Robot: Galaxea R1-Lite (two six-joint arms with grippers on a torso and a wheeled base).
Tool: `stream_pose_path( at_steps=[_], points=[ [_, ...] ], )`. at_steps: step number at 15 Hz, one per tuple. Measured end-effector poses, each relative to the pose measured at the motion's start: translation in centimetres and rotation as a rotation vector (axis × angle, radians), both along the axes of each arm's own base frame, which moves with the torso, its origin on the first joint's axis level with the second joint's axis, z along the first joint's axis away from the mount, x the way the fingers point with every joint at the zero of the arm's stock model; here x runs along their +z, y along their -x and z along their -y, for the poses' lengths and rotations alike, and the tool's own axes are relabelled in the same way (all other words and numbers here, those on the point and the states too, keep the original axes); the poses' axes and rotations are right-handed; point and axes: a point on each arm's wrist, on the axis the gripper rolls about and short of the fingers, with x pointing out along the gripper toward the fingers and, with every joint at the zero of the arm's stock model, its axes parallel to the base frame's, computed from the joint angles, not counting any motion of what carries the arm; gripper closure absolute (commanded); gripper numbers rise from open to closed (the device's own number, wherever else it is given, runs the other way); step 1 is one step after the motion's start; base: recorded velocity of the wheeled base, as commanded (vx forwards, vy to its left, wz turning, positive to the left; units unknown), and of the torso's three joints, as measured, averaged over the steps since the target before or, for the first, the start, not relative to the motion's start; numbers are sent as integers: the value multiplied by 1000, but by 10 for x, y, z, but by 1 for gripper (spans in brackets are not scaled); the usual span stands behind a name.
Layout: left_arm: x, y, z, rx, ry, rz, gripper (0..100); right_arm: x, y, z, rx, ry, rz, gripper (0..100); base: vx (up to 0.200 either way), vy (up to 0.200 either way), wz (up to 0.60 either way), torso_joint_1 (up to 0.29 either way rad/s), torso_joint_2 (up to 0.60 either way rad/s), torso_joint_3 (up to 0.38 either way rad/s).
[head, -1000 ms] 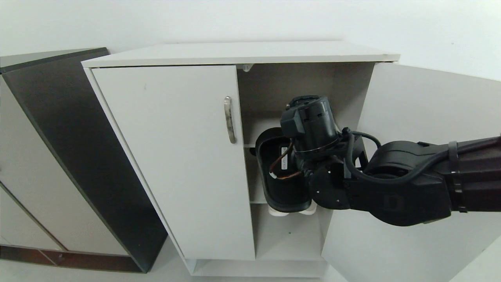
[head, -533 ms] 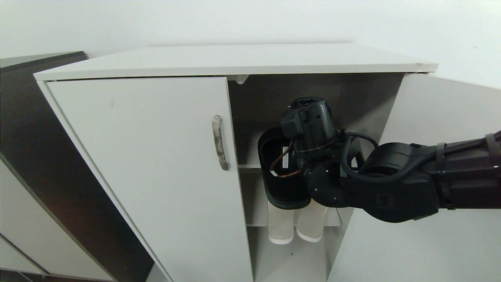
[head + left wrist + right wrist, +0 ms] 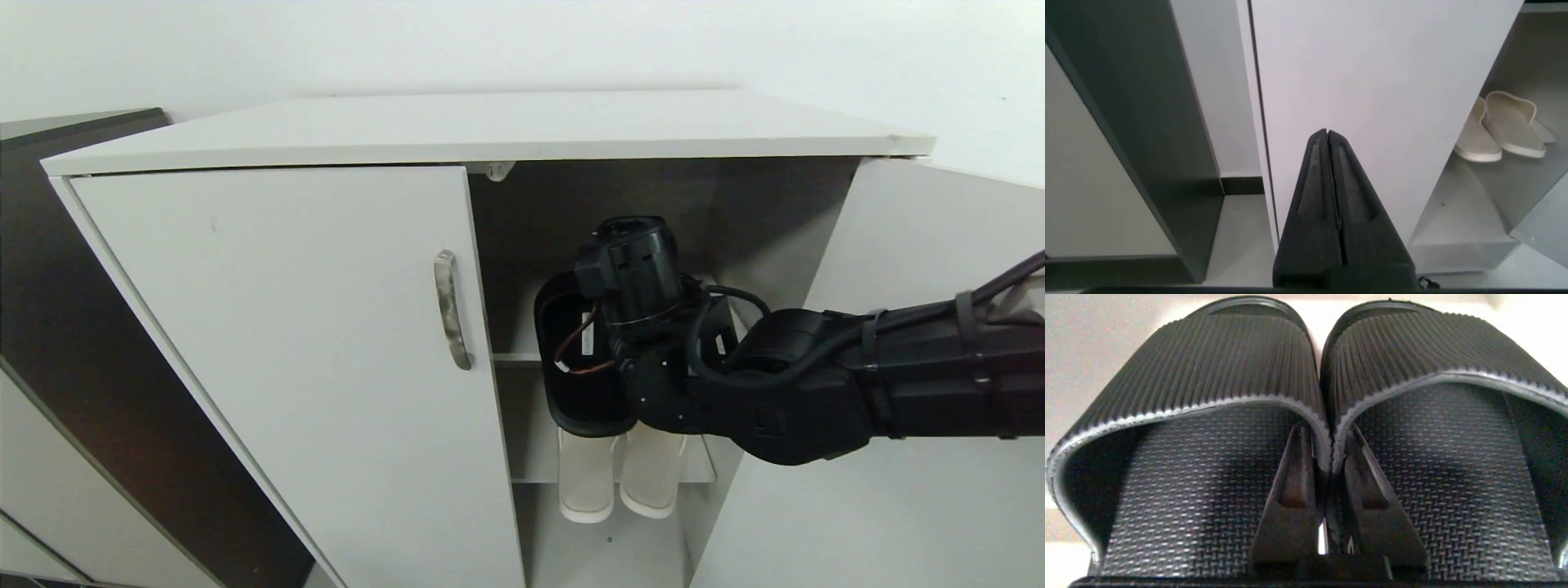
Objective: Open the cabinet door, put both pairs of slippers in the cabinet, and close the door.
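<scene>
The cabinet (image 3: 490, 122) is a boxy white unit of smooth, matte laminate board with a flat top slab that overhangs its front. Its left door (image 3: 286, 351) is closed, a plain flat panel with a slim, curved metal handle (image 3: 451, 310) set upright near its inner edge. Its right door (image 3: 914, 245) stands swung wide open, baring the shaded right half and its thin white shelves. Beside the cabinet's closed side stands a dark grey cabinet (image 3: 82, 327) with a paler panel.

The right arm (image 3: 816, 400), black and glossy with looped cables, reaches into the cabinet's open half. Its right gripper (image 3: 1325, 433) is clamped on the black slippers (image 3: 1208, 416), the two fingers pinching the straps' inner edges together where the pair meets. These slippers are black rubber slides: broad arched straps ribbed with fine lengthwise grooves, footbeds stamped in a small diamond grid. They sit side by side, long axes parallel, toes pointing away from the wrist and into the cabinet, at about the middle shelf's height.

Below them, on the cabinet's lower shelf, lie the white slippers (image 3: 620, 482), smooth, pale and oval, side by side with their long axes running front to back and their rounded ends reaching past the shelf's front edge.

The left gripper (image 3: 1328, 139), a black tapered wedge, has its fingers pressed flat together on nothing, pointing at the cabinet's closed door.
</scene>
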Motion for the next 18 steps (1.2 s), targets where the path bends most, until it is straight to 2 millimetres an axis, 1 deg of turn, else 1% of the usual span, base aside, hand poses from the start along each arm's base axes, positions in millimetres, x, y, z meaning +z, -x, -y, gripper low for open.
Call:
stream_pose_path(
  at_steps=[2, 7, 9, 13, 18],
  points=[
    [0, 0, 0, -1, 0, 0, 100, 0, -9, -2, -8, -7, 9, 100, 0, 0, 0, 0, 0, 0],
    [0, 0, 0, 0, 1, 0, 100, 10, -43, -2, -50, -4, 57, 100, 0, 0, 0, 0, 0, 0],
    [0, 0, 0, 0, 1, 0, 100, 9, -54, -1, -52, -6, 62, 100, 0, 0, 0, 0, 0, 0],
    [0, 0, 0, 0, 1, 0, 100, 4, -66, 0, -61, -5, 57, 100, 0, 0, 0, 0, 0, 0],
    [0, 0, 0, 0, 1, 0, 100, 2, -71, 0, -68, 3, 56, 100, 0, 0, 0, 0, 0, 0]
  ],
)
